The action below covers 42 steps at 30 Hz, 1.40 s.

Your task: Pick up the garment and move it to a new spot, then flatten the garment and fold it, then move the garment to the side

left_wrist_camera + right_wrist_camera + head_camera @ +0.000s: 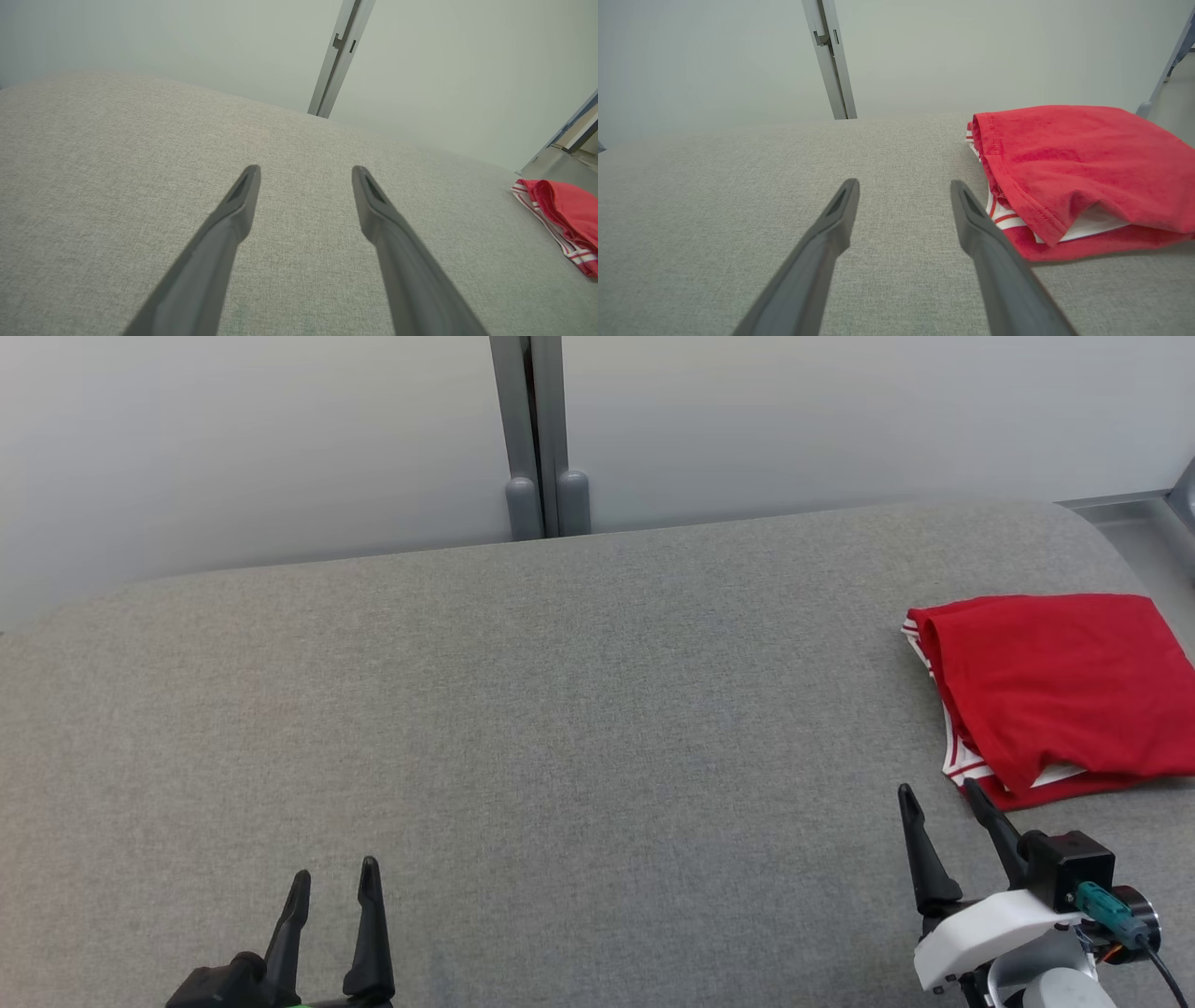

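Two pale wall panels [233, 439] behind a grey padded surface [560, 728] in the head view, meeting at a grey post [540, 439]. Red garment [1064, 681] with white-striped trim, folded flat, well right of the post and nearer the robot, close to the surface's right end. Left gripper [335, 868] low and left of the post, fingers spread wide, holding nothing, bare grey fabric all round. Right gripper [936, 788] right of the post, likewise wide apart and empty, its right fingertip just at the garment's near left corner; touching or not, hard to tell. Left wrist view next: left gripper [306, 169] splayed over bare fabric, pointed just left of the post [338, 56], garment [567, 214] far right of the post at the frame edge, well apart from the fingers. Right wrist view last: right gripper [905, 183] parted with only grey fabric between the fingers, post [830, 60] up and left of them, garment [1083, 158] right of the post and just beside the right finger, folded edge and striped layers facing it.
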Available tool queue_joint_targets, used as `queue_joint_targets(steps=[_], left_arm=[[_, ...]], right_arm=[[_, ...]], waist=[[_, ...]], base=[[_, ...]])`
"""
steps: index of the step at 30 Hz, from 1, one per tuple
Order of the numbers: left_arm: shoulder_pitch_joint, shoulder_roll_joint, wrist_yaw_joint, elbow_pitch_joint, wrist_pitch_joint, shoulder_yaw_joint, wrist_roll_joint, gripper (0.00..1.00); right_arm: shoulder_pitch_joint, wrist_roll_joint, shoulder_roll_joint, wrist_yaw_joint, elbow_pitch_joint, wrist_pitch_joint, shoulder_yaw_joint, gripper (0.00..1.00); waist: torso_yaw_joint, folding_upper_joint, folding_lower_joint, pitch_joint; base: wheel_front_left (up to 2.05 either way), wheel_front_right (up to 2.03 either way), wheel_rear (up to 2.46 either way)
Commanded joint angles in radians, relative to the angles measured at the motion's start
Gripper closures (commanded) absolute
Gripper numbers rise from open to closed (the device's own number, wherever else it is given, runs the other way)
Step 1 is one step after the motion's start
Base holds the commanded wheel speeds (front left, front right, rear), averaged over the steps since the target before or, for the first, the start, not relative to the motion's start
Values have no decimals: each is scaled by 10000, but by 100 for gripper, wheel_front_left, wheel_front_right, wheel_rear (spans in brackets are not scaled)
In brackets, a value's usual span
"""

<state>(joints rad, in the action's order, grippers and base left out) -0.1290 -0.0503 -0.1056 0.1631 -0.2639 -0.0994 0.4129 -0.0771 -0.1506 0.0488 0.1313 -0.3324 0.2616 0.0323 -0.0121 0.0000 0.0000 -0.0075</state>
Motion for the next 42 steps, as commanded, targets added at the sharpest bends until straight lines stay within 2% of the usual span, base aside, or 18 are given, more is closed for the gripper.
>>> queue_joint_targets(steps=[1, 7, 8, 13, 42], left_arm=[[-11, -11, 29, -33, 1, 4, 16, 0], [25, -11, 27, -52, 1, 12, 31, 0], [2, 0, 0, -15, 0, -2, 18, 100], [-42, 32, 0, 413, 6, -36, 46, 100], [842, -138, -96, 558, 1171, 536, 4411, 100]], right_arm=[[92, -19, 41, -14, 45, 43, 34, 0], [128, -49, 41, -14, 114, 44, 11, 0], [8, 0, 2, 0, 75, 0, -4, 100], [196, -27, -84, 2, -330, -43, -25, 100], [-18, -5149, -41, -1, 122, -1345, 277, 100]], waist=[[-2, 0, 0, -6], [13, 0, 0, -3], [12, 0, 0, -4], [13, 0, 0, -3], [38, 0, 0, 21]], base=[[0, 0, 0], [0, 0, 0], [0, 0, 0], [0, 0, 0], [0, 0, 0]])
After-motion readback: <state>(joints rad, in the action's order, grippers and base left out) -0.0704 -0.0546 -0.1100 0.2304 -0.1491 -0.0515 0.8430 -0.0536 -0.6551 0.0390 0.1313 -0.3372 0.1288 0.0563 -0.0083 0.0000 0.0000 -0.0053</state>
